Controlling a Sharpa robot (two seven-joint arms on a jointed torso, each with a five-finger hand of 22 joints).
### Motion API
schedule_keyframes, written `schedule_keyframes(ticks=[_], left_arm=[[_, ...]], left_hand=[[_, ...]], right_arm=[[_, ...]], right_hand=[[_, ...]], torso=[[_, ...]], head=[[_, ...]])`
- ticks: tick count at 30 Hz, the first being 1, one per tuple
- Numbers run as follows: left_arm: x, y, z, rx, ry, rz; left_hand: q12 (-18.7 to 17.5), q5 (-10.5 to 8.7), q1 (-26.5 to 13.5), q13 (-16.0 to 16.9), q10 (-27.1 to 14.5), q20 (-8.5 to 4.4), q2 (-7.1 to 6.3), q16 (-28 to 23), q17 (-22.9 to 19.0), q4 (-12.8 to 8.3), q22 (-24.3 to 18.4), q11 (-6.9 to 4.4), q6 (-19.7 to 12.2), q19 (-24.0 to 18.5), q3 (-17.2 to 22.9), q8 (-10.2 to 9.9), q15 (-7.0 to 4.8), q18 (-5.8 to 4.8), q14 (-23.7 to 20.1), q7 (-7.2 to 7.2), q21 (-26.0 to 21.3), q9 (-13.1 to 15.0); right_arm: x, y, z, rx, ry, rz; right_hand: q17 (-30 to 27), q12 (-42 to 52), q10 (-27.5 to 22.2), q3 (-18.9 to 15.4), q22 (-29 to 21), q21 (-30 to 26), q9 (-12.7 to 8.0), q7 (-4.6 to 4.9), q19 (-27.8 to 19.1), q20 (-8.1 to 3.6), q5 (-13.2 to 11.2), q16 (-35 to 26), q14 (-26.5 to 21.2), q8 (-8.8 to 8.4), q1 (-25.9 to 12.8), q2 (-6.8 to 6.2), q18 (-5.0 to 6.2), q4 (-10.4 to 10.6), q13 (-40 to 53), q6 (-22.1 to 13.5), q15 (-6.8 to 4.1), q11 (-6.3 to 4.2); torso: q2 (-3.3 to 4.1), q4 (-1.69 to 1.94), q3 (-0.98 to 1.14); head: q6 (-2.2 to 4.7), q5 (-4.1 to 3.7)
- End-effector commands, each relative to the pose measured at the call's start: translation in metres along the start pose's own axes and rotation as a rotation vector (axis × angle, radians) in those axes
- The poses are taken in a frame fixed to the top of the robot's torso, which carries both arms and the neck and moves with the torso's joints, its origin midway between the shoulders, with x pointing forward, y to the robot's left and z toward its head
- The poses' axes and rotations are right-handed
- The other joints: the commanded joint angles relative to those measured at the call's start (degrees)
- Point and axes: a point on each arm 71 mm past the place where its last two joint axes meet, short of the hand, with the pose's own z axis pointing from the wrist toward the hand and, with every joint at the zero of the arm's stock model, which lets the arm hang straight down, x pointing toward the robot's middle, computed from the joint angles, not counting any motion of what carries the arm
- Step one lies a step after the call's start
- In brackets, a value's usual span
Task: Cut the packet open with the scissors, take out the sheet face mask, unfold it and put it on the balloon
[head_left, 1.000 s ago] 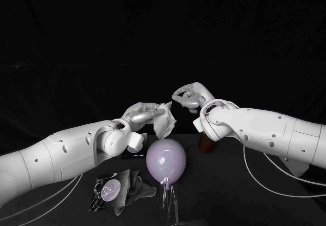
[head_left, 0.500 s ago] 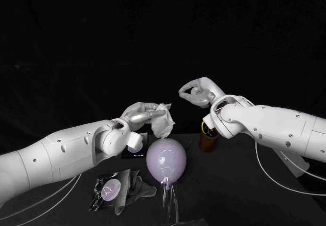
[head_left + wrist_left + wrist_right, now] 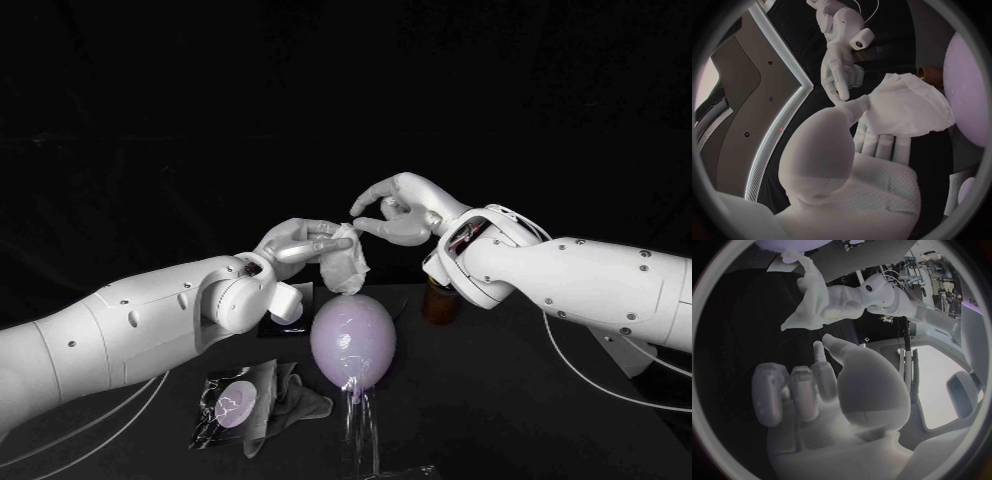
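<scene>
Your left hand pinches the crumpled sheet face mask, which hangs long-axis down from its fingers, just above the balloon. Your right hand, fingers parted and empty, hovers just beside the mask's top edge, ready to help unfold.

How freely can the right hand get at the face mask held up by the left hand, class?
Probably yes: the right hand, holding nothing, hovers close beside the face mask, which the left hand pinches above the balloon, with nothing between them.
</scene>
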Motion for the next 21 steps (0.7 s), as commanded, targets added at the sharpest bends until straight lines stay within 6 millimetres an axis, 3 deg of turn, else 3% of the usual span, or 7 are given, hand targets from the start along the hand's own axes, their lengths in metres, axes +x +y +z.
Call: schedule_keyframes(ticks=[1, 21], left_arm=[[0.002, -0.002, 0.000, 0.016, 0.007, 0.032], [0.001, -0.003, 0.000, 0.022, 0.004, 0.044]], left_hand=[[0.4, 0.20, 0.4, 0.2, -0.4, -0.09, -0.07, 0.3, 0.1, -0.4, 0.4, 0.06, 0.4, -0.5, 0.0, -0.2, -0.15, -0.01, -0.3, 0.16, 0.5, -0.1], [2.5, 0.16, -0.2, 1.3, -1.9, -0.41, 0.44, 1.9, -0.1, -1.3, 3.6, 0.09, 1.5, -3.1, 0.4, -0.9, -0.15, -0.27, -1.1, 0.11, 5.0, -0.8]], right_arm=[[0.004, 0.008, 0.001, -0.072, 0.035, -0.077], [0.015, 0.009, 0.004, -0.051, 0.066, -0.123]], right_hand=[[15.1, 0.5, 0.7, -0.6, 13.6, 0.4, -0.2, -0.05, 3.8, -0.29, 0.2, 0.2, 6.0, -0.44, -0.1, -0.71, -0.98, 0.0, 8.0, 0.4, -0.39, 0.02], [15.1, 0.6, 0.6, -1.5, 13.5, 0.3, -0.7, -0.07, 3.7, -0.28, 0.1, 0.2, 6.0, -0.98, -0.8, -1.55, -0.94, 0.3, 8.0, 1.0, -0.36, 0.04]], torso=[[0.03, 0.01, -0.05], [0.00, -0.02, 0.02]], head=[[-0.07, 0.08], [-0.27, 0.17]])
